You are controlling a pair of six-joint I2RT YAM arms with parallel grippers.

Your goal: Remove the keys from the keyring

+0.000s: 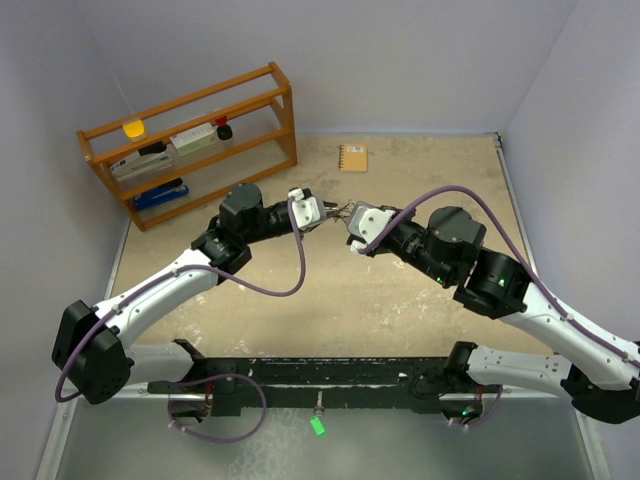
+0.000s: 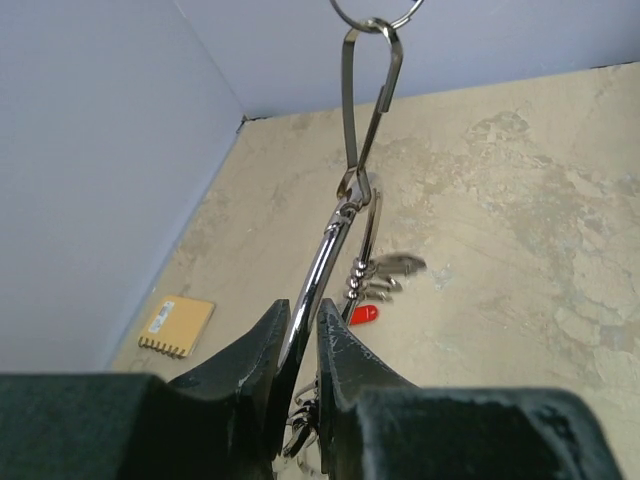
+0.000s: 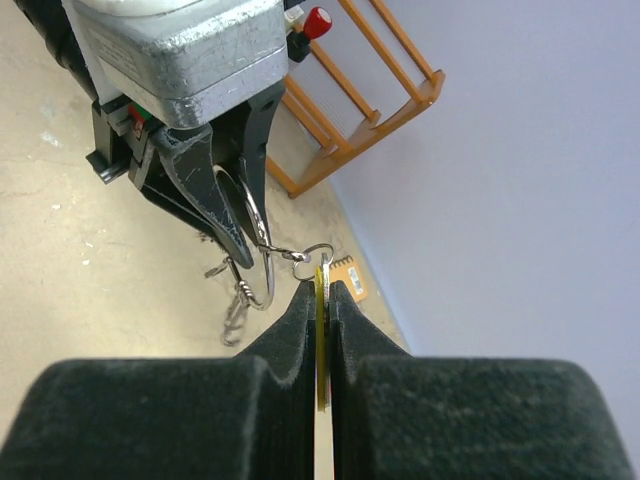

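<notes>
Both grippers meet above the middle of the table, the left gripper [image 1: 328,211] facing the right gripper [image 1: 347,213]. In the left wrist view my left gripper [image 2: 302,315] pinches the wire of the silver keyring [image 2: 318,270]. Silver keys [image 2: 395,272] and a red-headed key [image 2: 363,315] dangle from the ring. A long silver clip [image 2: 365,110] runs up from it to a small ring [image 2: 375,15]. In the right wrist view my right gripper [image 3: 322,290] is shut on a flat yellow key [image 3: 321,300] that hangs on the small ring [image 3: 312,255]. The keyring [image 3: 268,270] sits between the left fingers [image 3: 205,190].
A wooden rack [image 1: 190,140] holding small items stands at the back left, its frame [image 3: 370,110] also showing in the right wrist view. A small orange notebook [image 1: 353,157] lies near the back wall. Grey walls enclose the table on three sides.
</notes>
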